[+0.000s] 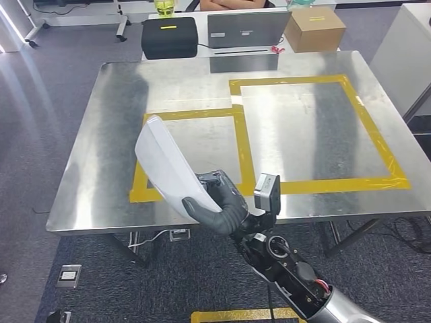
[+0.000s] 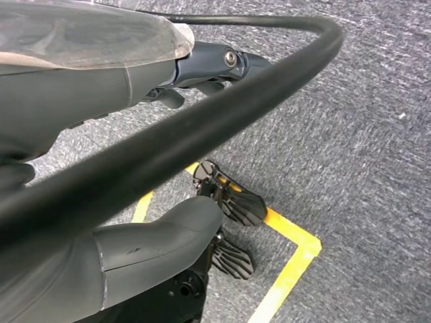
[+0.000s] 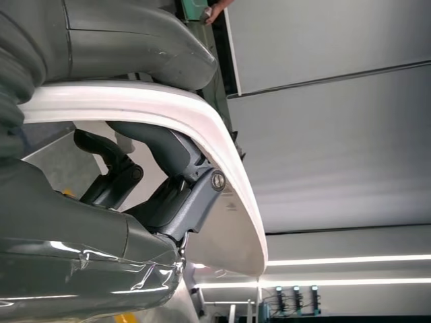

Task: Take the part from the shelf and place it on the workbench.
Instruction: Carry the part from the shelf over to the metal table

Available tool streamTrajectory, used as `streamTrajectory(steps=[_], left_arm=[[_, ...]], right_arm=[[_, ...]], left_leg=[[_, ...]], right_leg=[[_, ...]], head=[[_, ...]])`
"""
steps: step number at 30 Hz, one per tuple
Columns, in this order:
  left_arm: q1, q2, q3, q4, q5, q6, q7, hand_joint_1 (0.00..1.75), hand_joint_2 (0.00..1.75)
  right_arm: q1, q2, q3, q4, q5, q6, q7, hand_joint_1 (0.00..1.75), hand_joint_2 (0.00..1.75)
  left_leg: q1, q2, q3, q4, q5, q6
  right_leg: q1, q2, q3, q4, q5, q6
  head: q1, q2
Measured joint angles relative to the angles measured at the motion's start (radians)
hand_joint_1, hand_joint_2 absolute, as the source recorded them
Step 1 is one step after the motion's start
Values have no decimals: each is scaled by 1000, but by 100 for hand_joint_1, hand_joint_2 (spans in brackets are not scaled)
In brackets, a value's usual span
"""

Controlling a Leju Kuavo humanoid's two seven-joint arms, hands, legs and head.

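**Part held at near edge of workbench**

The right hand point(image 1: 219, 208) grips a curved white panel part point(image 1: 165, 165), thumb on one face and fingers point(image 3: 168, 158) on the other. The part is raised, tilted over the near edge of the steel workbench point(image 1: 112, 128), overlapping the smaller yellow-taped square point(image 1: 243, 145). The left hand point(image 2: 116, 77) hangs above grey carpet; it is open.

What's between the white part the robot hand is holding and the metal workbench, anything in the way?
Nothing visible. The right robot hand grips the white part over the near edge of the workbench. The bench top beneath and ahead, with its yellow tape rectangles, is bare; the black case and cardboard box sit beyond the far edge.
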Motion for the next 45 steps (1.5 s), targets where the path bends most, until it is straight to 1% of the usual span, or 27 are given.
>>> streamTrajectory(steps=[2, 3, 5, 7, 8, 11, 13, 17, 18, 20, 22, 23, 24, 26, 27, 28, 31, 32, 33, 36, 37, 38, 39, 41, 42, 43, 45], left_arm=[[-1, 0, 0, 0, 0, 0, 0, 0, 175], [-1, 0, 0, 0, 0, 0, 0, 0, 175], [0, -1, 0, 0, 0, 0, 0, 0, 175], [1, -1, 0, 0, 0, 0, 0, 0, 175], [2, -1, 0, 0, 0, 0, 0, 0, 175], [3, -1, 0, 0, 0, 1, -1, 0, 175], [2, 0, 0, 1, 0, 2, -1, 0, 175], [-2, -2, 0, 0, 0, 2, -2, 0, 175], [-3, -2, -1, 0, 0, 2, -2, 0, 175], [-4, -2, -1, 0, 0, 2, -2, 0, 175], [-1, -2, -1, 0, 1, 1, -2, 0, 175], [1, -2, -1, 0, 2, 1, -2, 0, 175], [2, -2, -1, 0, 3, 1, -2, 0, 175], [1, 0, -1, 0, 5, 1, -2, 0, 175], [1, 0, -1, 0, 6, 1, -2, 0, 175], [0, 1, -1, 0, 6, 1, -2, 0, 175], [-1, 0, -1, 0, 7, 1, -3, 0, 175], [0, 0, -1, 0, 8, 1, -3, 0, 175], [0, 0, -1, 0, 8, 1, -3, 0, 175], [0, 0, -1, 0, 9, 1, -3, 0, 175], [1, 0, -1, 0, 10, 1, -3, 0, 175], [1, 0, -1, 0, 10, 1, -3, 0, 175], [1, -1, -1, 0, 10, 1, -3, 0, 175], [1, -2, -1, 0, 10, 1, -3, 0, 175], [1, -2, -1, 0, 11, 1, -3, 0, 175], [0, -3, -1, 0, 11, 1, -3, 0, 175], [0, -3, -1, 0, 12, 1, -3, 0, 175]], right_arm=[[0, 0, -1, 0, 0, 0, 0, 175, 175], [-1, 0, -3, 0, 0, 0, 0, 175, 175], [1, -2, -5, 0, 0, -1, 0, 175, 175], [7, -4, -6, 0, 0, -3, 0, 175, 175], [9, -5, -6, 0, 0, -3, 1, 175, 175], [10, -6, -6, 0, 0, -3, 1, 175, 175], [10, -6, -7, 0, 0, -3, 1, 175, 175], [9, -6, -8, -1, 0, -3, 1, 175, 175], [8, -5, -8, -1, 0, -3, 0, 175, 175], [7, -5, -8, -1, 0, -3, 0, 175, 175], [9, -5, -8, 0, 1, -2, 2, 175, 175], [10, -5, -7, 0, 2, -2, 2, 175, 175], [10, -5, -7, 0, 3, -1, 3, 175, 175], [9, -5, -7, 0, 3, 0, 3, 175, 175], [9, -5, -7, 0, 3, 1, 3, 175, 175], [9, -5, -7, 0, 4, 1, 3, 175, 175], [9, -5, -7, 0, 4, 3, 3, 175, 175], [8, -5, -7, 0, 3, 3, 2, 175, 175], [8, -5, -8, 0, 3, 4, 2, 175, 175], [9, -5, -8, 0, 3, 6, 1, 175, 175], [10, -5, -7, 0, 3, 6, 1, 175, 175], [10, -5, -7, 0, 3, 6, 1, 175, 175], [10, -5, -7, 1, 3, 7, 1, 175, 175], [9, -5, -7, 1, 3, 9, 0, 175, 175], [7, -5, -7, 1, 3, 11, -1, 175, 175], [6, -5, -7, 1, 3, 12, -2, 175, 175], [4, -5, -6, 1, 3, 14, -2, 175, 175]], left_leg=[[6, 4, 8, -19, 11, 10], [10, 6, 13, -27, 15, 13], [12, 8, 16, -31, 17, 16], [13, 8, 18, -31, 15, 14], [15, 8, 21, -30, 12, 11], [21, 4, 32, -20, -5, -6], [19, 3, 23, -7, -12, -19], [23, 5, 7, 25, -32, -38], [24, 5, -15, 69, -53, -41], [24, 5, -100, 217, -108, -43], [24, 5, -177, 323, -122, -42], [24, 5, -188, 318, -99, -40], [24, 5, -178, 273, -59, -37], [20, 5, -125, 126, 22, -29], [18, 4, -104, 72, 44, -26], [15, 4, -92, 42, 52, -24], [14, 3, -89, 29, 52, -12], [15, 4, -86, 25, 54, -6], [17, 6, -83, 22, 56, 0], [14, 7, -81, 20, 55, 8], [12, 6, -80, 21, 54, 9], [11, 6, -78, 21, 52, 9], [10, 5, -75, 22, 50, 9], [8, 3, -68, 23, 44, 6], [6, 2, -67, 25, 42, 2], [5, 2, -69, 27, 41, -1], [4, 2, -74, 28, 44, -10]], right_leg=[[0, -2, -10, 15, -13, 8], [0, -3, -27, 53, -35, 12], [-5, -4, -89, 188, -96, 21], [-12, -5, -138, 288, -118, 30], [-16, -6, -136, 279, -99, 34], [-24, -8, -50, 100, -2, 42], [-21, -6, -14, 32, 0, 32], [-17, -2, -5, 18, -16, 1], [-18, -3, 0, 15, -17, -5], [-17, -5, 3, 14, -20, -13], [-14, -6, 4, 14, -22, -16], [-13, -5, 5, 14, -23, -17], [-12, -4, 8, 14, -24, -17], [-10, -3, 11, 14, -27, -14], [-8, -2, 11, 14, -28, -11], [-6, -2, 11, 14, -29, -7], [-8, -1, 9, 15, -34, 9], [-9, -3, 2, 32, -48, 13], [-9, -4, -14, 70, -72, 17], [-11, -6, -104, 275, -167, 22], [-11, -6, -123, 316, -176, 22], [-11, -6, -124, 317, -163, 21], [-11, -6, -104, 274, -132, 19], [-8, -6, -36, 130, -58, 11], [-7, -7, -5, 70, -38, 6], [-5, -7, 12, 34, -33, 3], [-3, -6, 22, 14, -39, -3]], head=[[1, 0], [5, 0], [16, 0], [23, 0], [25, 0], [37, 0], [40, 0], [24, 0], [18, 0], [3, 0], [-9, 0], [-13, 0], [-17, 0], [-25, 0], [-27, 0], [-28, 0], [-22, 0], [-18, 0], [-12, 0], [5, 0], [8, 0], [12, 0], [16, 0], [24, 0], [27, 0], [29, 0], [28, 0]])
